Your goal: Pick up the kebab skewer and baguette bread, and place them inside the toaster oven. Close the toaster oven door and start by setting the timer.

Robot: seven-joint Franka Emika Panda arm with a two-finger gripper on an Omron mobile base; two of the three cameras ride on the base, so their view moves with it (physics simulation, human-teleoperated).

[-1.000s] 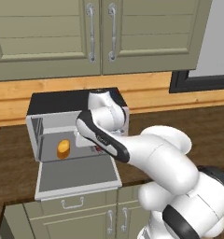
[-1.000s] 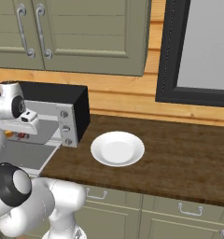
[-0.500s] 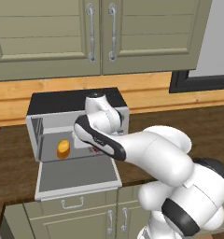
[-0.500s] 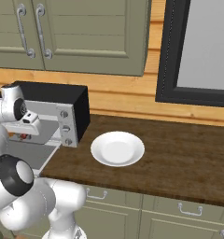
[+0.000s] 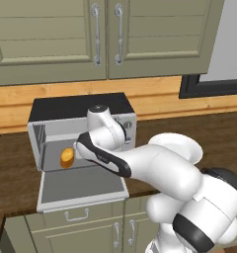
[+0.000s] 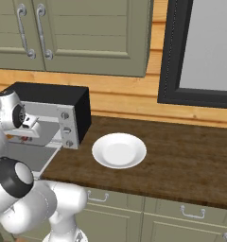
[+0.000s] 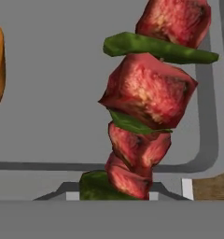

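Now: kebab skewer (image 7: 146, 112) at the open toaster oven (image 5: 81, 143), held by the jaws.

Jaws narrowly parted and closed on the skewer's lower end; its red and green chunks rise up the hand view over the grey oven floor. Baguette bread (image 5: 66, 157) lies inside the oven toward its left wall. Toaster oven door (image 5: 81, 188) folded down flat at the tabletop's front edge. White plate (image 6: 119, 150) sits right of the oven, bare.
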